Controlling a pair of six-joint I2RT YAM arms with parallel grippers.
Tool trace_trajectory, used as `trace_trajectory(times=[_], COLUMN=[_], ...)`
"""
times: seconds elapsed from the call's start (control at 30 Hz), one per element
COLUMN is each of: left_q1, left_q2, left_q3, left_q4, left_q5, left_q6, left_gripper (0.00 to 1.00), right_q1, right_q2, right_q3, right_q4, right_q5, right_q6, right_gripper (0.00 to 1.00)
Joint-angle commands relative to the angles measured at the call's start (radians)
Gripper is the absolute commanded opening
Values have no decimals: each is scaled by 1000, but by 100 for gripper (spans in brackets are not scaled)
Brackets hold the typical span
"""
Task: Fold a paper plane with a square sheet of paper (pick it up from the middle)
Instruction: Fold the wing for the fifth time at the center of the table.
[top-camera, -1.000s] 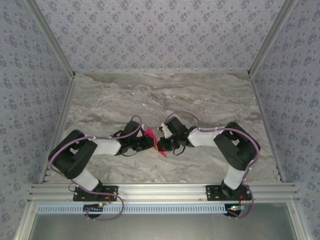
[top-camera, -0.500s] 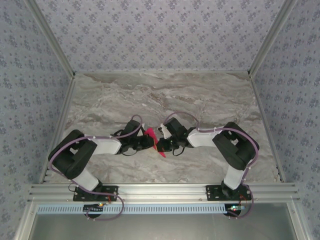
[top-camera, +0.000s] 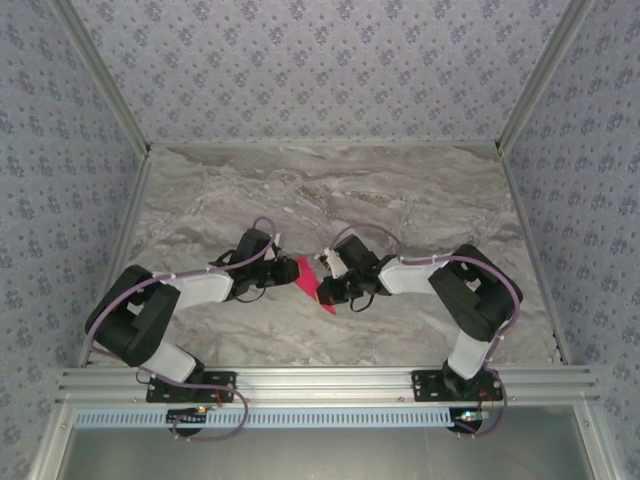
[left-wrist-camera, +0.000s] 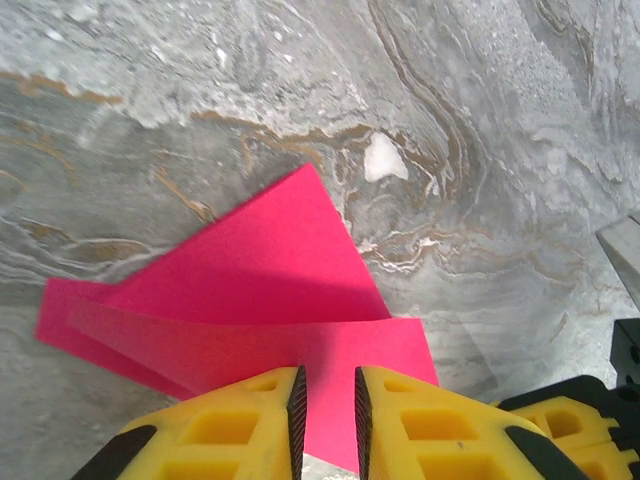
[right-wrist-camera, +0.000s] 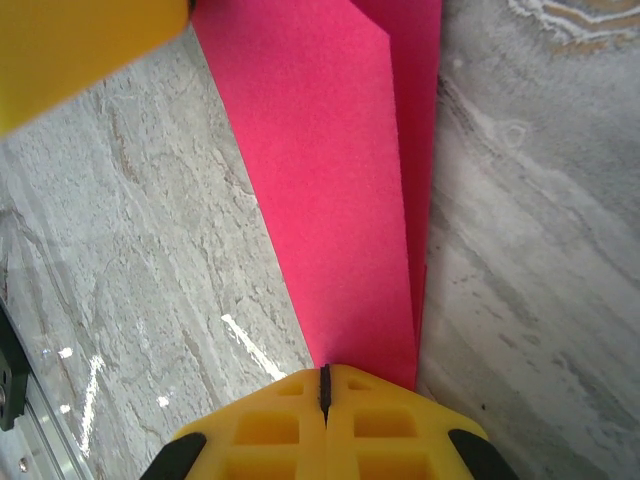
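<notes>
Pink paper (top-camera: 308, 282) (left-wrist-camera: 270, 270) (right-wrist-camera: 330, 180), folded into overlapping flaps, sits mid-table (top-camera: 400, 190) between both grippers. Left gripper (top-camera: 275, 275) (left-wrist-camera: 327, 385) is at its left edge, jaws a narrow slit apart, with pink showing through the gap and nothing pinched. Right gripper (top-camera: 328, 290) (right-wrist-camera: 323, 372) is at its right end, jaws pressed together and resting on the paper near its tip.

Black-and-white arms (top-camera: 200, 288) carry looping purple cables (top-camera: 170, 276) and yellow, hollow-celled jaws.
</notes>
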Motion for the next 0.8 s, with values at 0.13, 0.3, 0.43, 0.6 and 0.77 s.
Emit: trace_trajectory(times=[0.13,0.3,0.43,0.6,0.77], left_q1=[26,35,37,48,90], left_q2=[32,63,88,111,101], left_q3=[6,2,1,-17,-17], left_q4=[22,40,40,40,10], left_q5=[7,7,-4,-25,-59], left_q6=[43,46,48,46,39], left_gripper=[22,22,21,21,21], right_q1=[-7,-8,-8,-15,-25], right_q2=[33,36,35,27,20], right_q3=[-55,-55,-65,-87,-106], right_q4=[-185,-192,-200,-220,-227], right_q5=[56,50,43,43,40], right_q6=[-34,-38,-42,-58,-66], right_gripper=[0,0,0,0,0])
